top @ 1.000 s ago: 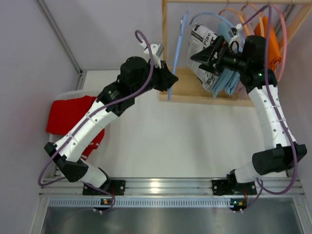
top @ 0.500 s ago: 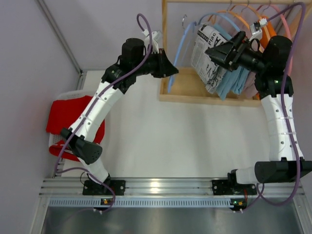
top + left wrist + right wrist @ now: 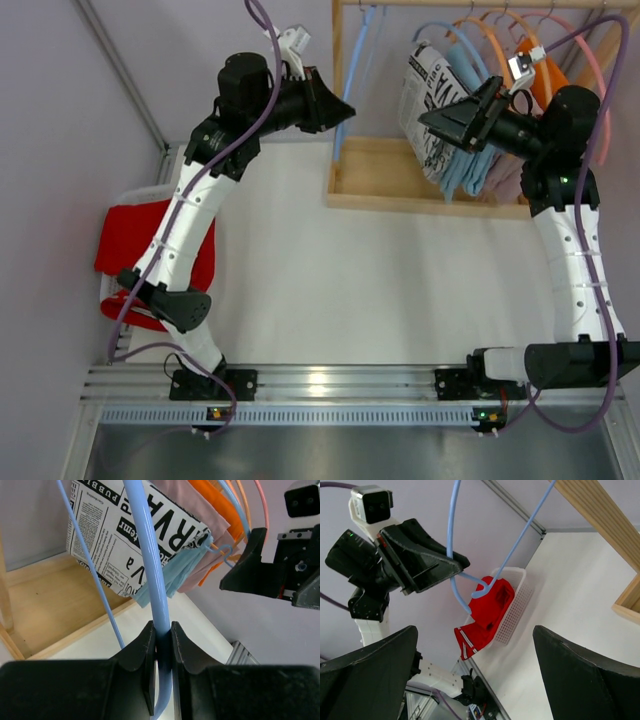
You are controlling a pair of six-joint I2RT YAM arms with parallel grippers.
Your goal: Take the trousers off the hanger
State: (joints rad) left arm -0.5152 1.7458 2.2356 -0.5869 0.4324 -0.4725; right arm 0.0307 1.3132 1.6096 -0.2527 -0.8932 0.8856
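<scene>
The white bench (image 3: 330,290) carries a wooden rack (image 3: 380,178) at its far right corner and a white basket (image 3: 512,612) at its left edge. Red trousers (image 3: 130,240) lie heaped in the basket, spilling over its rim. On the rack's hangers, printed white trousers (image 3: 425,105), light blue trousers (image 3: 462,165), mauve trousers (image 3: 505,175) and orange trousers (image 3: 548,85) hang folded, long axis down toward the rack's base. The left gripper (image 3: 162,645) is clamped on a bare light blue hanger (image 3: 150,570) beside the rack's left post. The right gripper (image 3: 475,630) gapes wide, holding nothing, just beside the printed trousers.
</scene>
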